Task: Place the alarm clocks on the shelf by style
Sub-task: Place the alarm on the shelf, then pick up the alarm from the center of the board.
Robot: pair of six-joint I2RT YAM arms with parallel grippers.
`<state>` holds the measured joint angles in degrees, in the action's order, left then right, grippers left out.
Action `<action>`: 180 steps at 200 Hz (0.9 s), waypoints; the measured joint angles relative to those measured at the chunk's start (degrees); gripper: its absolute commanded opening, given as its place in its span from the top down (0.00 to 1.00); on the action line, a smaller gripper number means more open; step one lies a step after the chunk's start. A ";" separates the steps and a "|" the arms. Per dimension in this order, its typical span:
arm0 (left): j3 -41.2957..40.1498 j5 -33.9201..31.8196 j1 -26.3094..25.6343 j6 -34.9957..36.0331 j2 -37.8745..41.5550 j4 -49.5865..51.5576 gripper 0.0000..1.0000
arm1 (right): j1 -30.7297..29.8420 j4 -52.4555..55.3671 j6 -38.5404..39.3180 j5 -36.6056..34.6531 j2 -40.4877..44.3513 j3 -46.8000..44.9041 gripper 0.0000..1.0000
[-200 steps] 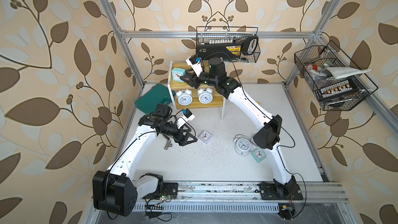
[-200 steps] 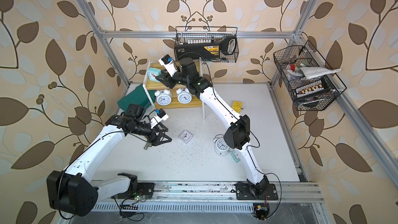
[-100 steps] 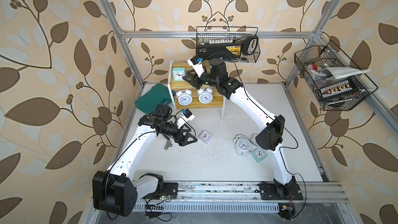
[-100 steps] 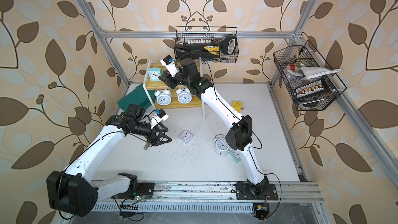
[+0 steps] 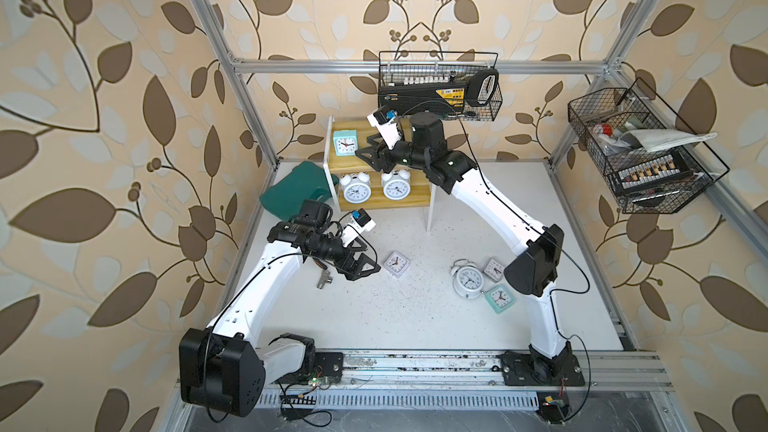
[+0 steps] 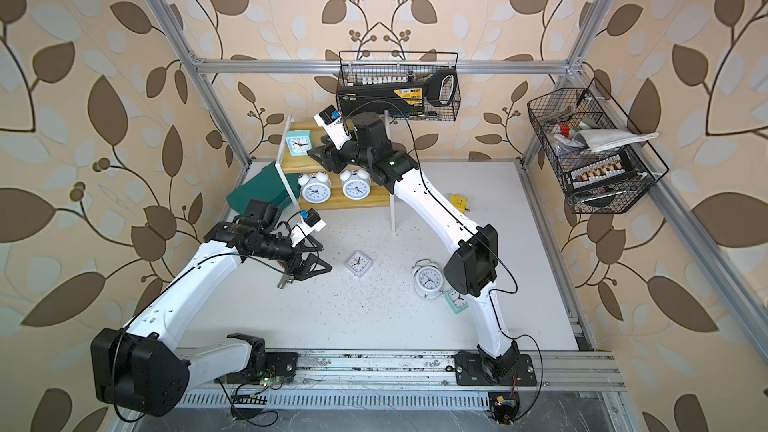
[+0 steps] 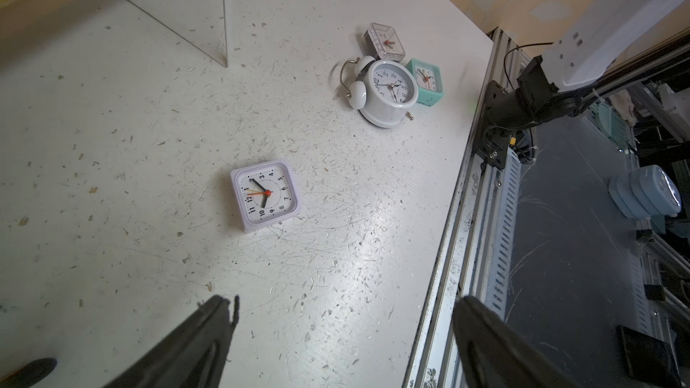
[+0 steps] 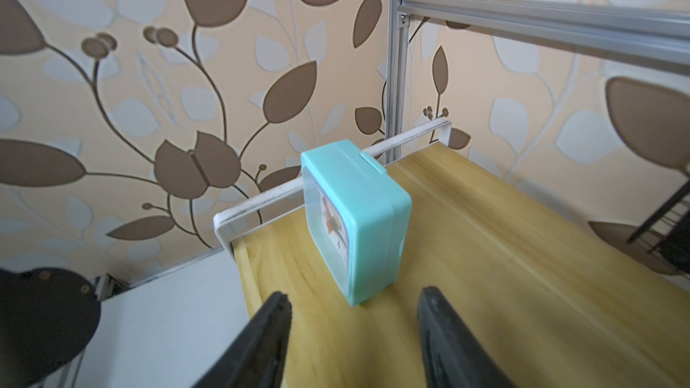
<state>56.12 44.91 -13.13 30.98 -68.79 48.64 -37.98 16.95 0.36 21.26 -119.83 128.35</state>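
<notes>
- I've open table (image 7: pixel 112 143) all round the lilac square clock (image 7: pixel 265 195) — easy reach.
- On the shelf (image 8: pixel 485 255) top, room beside the mint clock (image 8: pixel 358 225); wire basket (image 5: pixel 492 112) hangs near.

twin-bell clocks (image 5: pixel 355 192): 3 | square clocks (image 5: pixel 344 144): 4 | shelf (image 5: pixel 415 201): 1 | wire baskets (image 5: pixel 665 197): 2 | teal case (image 5: pixel 291 193): 1

The left gripper (image 7: pixel 345 304) is hovering over the table (image 7: pixel 130 136), its jaws standing wide apart. Ahead, a lilac square clock (image 7: pixel 265 195) is lying face up. Farther off, a round bell clock (image 7: pixel 390 93) is lying with a grey clock (image 7: pixel 384 41) and a mint clock (image 7: pixel 427 82) just beside it.
</notes>
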 measured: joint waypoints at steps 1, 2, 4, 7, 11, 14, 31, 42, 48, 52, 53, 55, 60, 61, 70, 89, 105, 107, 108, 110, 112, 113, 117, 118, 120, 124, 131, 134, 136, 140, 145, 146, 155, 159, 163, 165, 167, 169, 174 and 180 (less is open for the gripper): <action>0.00 0.00 0.00 0.00 -0.04 -0.02 0.04 | 0.00 -0.04 0.07 0.02 0.17 -0.20 0.35; 0.00 -0.02 0.00 0.00 -0.07 -0.07 0.04 | -0.02 -0.07 0.11 0.04 0.35 -0.37 0.35; 0.00 -0.04 0.00 0.00 -0.22 -0.13 0.04 | -0.02 -0.02 0.04 -0.02 0.81 -0.85 0.34; 0.00 -0.09 -0.07 0.00 -0.44 -0.28 0.04 | -0.07 -0.07 -0.15 0.00 1.60 -1.60 0.33; 0.00 -0.22 -0.09 0.00 -0.74 -0.44 0.04 | -0.13 -0.02 -0.26 0.02 2.67 -2.67 0.32; 0.00 -0.35 -0.15 0.00 -1.01 -0.57 0.04 | -0.17 -0.11 -0.28 -0.02 3.45 -3.48 0.30; 0.00 -1.44 -0.94 0.02 -2.29 -1.16 0.03 | -0.28 -0.04 -0.61 -0.04 7.96 -7.91 0.25; 0.00 -2.51 -2.05 0.04 -3.21 -1.64 0.03 | -0.26 -0.28 -0.92 -0.04 11.23 -11.23 0.23; 0.00 -3.06 -2.78 0.04 -3.65 -1.95 0.03 | -0.26 -0.28 -1.20 -0.07 12.85 -12.85 0.21; 0.00 -3.32 -3.26 0.04 -3.98 -2.14 0.03 | -0.26 -0.33 -1.51 -0.11 14.03 -14.10 0.17; 0.00 -3.41 -3.34 0.04 -4.02 -2.16 0.03 | -0.26 -0.39 -1.57 -0.11 14.25 -14.32 0.17; 0.00 -3.69 -3.61 0.07 -4.17 -2.25 0.03 | -0.26 -0.48 -1.42 -0.09 14.82 -14.97 0.16; 0.00 -4.37 -4.28 0.07 -4.57 -2.51 0.03 | -0.26 -0.46 -1.81 -0.20 16.15 -16.46 0.14; 0.00 -4.52 -4.44 0.04 -4.68 -2.58 0.03 | -0.26 -0.46 -1.66 -0.13 16.50 -16.87 0.14; 0.00 -5.60 -5.60 0.00 -5.40 -3.06 0.03 | -0.26 -0.44 -1.81 -0.28 18.62 -19.37 0.05; 0.00 -8.87 -8.61 -1.38 -7.48 -4.94 0.03 | -0.26 -0.33 -2.10 -0.61 22.91 -25.00 0.01; 0.00 -12.09 -11.02 -3.43 -9.55 -7.15 0.03 | -0.26 0.11 -2.32 -1.38 26.03 -29.75 0.01; 0.00 -12.41 -11.28 -3.82 -9.84 -7.37 0.03 | -0.26 0.13 -2.32 -1.49 26.47 -30.40 0.01; 0.00 -12.52 -11.39 -3.96 -9.92 -7.45 0.03 | -0.26 0.09 -2.34 -1.57 26.73 -30.84 0.01; 0.00 -12.94 -11.58 -4.24 -10.14 -7.74 0.03 | -0.26 0.17 -2.34 -1.66 27.04 -31.41 0.01; 0.00 -13.33 -11.82 -4.46 -10.45 -8.04 0.03 | -0.26 0.24 -2.38 -1.86 27.36 -31.82 0.01; 0.00 -13.44 -11.87 -4.55 -10.56 -8.15 0.03 | -0.26 0.22 -2.45 -2.01 27.65 -32.24 0.01; 0.00 -14.01 -12.26 -5.27 -11.02 -8.61 0.03 | -0.26 0.26 -2.51 -2.29 28.24 -33.24 0.01; 0.00 -14.14 -12.33 -5.40 -11.13 -8.70 0.03 | -0.26 0.33 -2.54 -2.43 28.50 -33.62 0.01; 0.00 -14.56 -12.55 -5.77 -11.45 -8.98 0.03 | -0.26 0.35 -2.58 -2.78 28.87 -34.27 0.01; 0.00 -15.15 -12.90 -6.27 -11.87 -9.44 0.03 | -0.26 0.39 -2.71 -2.99 29.51 -35.26 0.01; 0.00 -16.33 -13.44 -7.37 -12.66 -10.25 0.03 | -0.26 0.46 -2.99 -3.85 30.84 -37.35 0.01; 0.00 -16.81 -13.73 -7.82 -12.94 -10.54 0.03 | -0.26 0.44 -3.15 -4.22 31.39 -38.10 0.01; 0.00 -17.09 -13.94 -8.20 -13.14 -10.69 0.03 | -0.26 0.48 -3.15 -4.39 31.58 -38.45 0.01; 0.00 -17.75 -14.25 -8.68 -13.60 -11.08 0.03 | -0.26 0.48 -3.37 -4.87 32.30 -39.52 0.01; 0.00 -18.53 -14.73 -9.27 -14.03 -11.61 0.03 | -0.24 0.46 -3.61 -5.31 33.11 -40.63 0.01; 0.00 -18.88 -14.84 -9.49 -14.25 -11.82 0.03 | -0.24 0.44 -3.65 -5.53 33.35 -41.00 0.01; 0.00 -20.72 -15.63 -10.43 -15.28 -12.76 0.03 | -0.20 0.42 -4.11 -6.43 34.80 -42.93 0.01; 0.00 -21.46 -16.04 -10.88 -15.78 -13.25 0.03 | -0.15 0.42 -4.35 -6.86 35.50 -43.87 0.01; 0.00 -22.36 -16.41 -11.26 -16.22 -13.57 0.03 | -0.13 0.31 -4.52 -7.23 36.13 -44.63 0.01; 0.00 -22.75 -16.68 -11.50 -16.48 -13.84 0.03 | -0.13 0.31 -4.70 -7.39 36.50 -45.07 0.01; 0.00 -23.21 -16.90 -11.67 -16.76 -14.03 0.03 | -0.11 0.22 -4.87 -7.63 36.92 -45.57 0.01; 0.00 -23.74 -17.09 -11.78 -17.00 -14.19 0.03 | -0.11 0.17 -4.96 -7.78 37.16 -45.88 0.01; 0.00 -24.35 -17.57 -12.09 -17.51 -14.60 0.03 | -0.07 0.20 -5.29 -8.26 38.10 -46.93 0.01; 0.00 -25.51 -18.16 -12.55 -18.23 -14.99 0.03 | 0.02 0.15 -5.66 -8.83 39.17 -48.06 0.01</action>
<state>56.12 19.40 -31.29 18.44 -87.02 33.65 -37.95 17.10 -5.30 12.43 -80.66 80.29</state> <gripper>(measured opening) 0.970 0.990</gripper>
